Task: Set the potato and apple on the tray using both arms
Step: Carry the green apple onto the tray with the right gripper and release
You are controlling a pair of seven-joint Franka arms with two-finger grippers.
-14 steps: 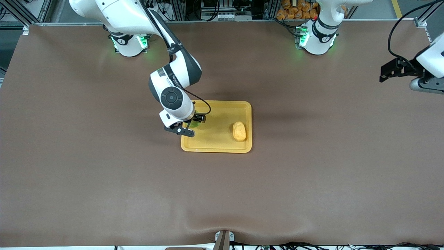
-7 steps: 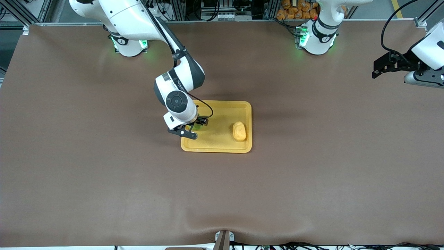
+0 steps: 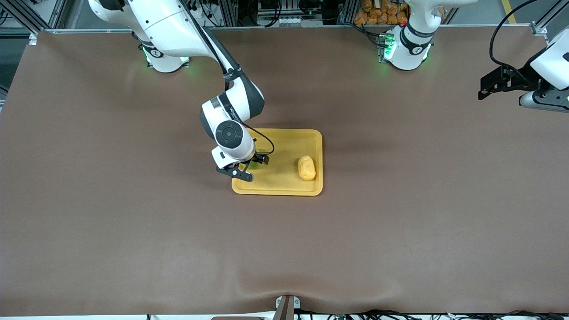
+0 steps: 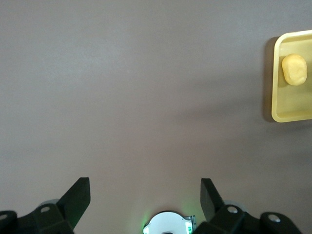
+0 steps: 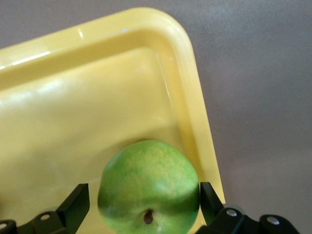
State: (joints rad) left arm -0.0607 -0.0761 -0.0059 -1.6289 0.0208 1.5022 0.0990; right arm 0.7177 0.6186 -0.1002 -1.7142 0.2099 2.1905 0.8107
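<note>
Right hand [image 3: 250, 166] low over tray [image 3: 284, 189], at end toward right arm; fingers [image 5: 73, 204] spread either side of apple [image 5: 148, 187], gap visible, not clamping. Apple sits in tray, near rim. Potato [image 3: 306, 167] in same tray, at end toward left arm, apart from apple. Left hand [image 3: 489, 89] open, waiting high over bare brown bench [image 3: 133, 231], well apart from tray.

Tray [image 5: 185, 102]: glossy yellow plastic, smooth, glare streaks. Apple [image 5: 148, 187]: smooth, faintly speckled green skin. Potato [image 3: 306, 167]: matt, bumpy. Table [image 3: 400, 222]: matt brown covering, slightly rippled.
</note>
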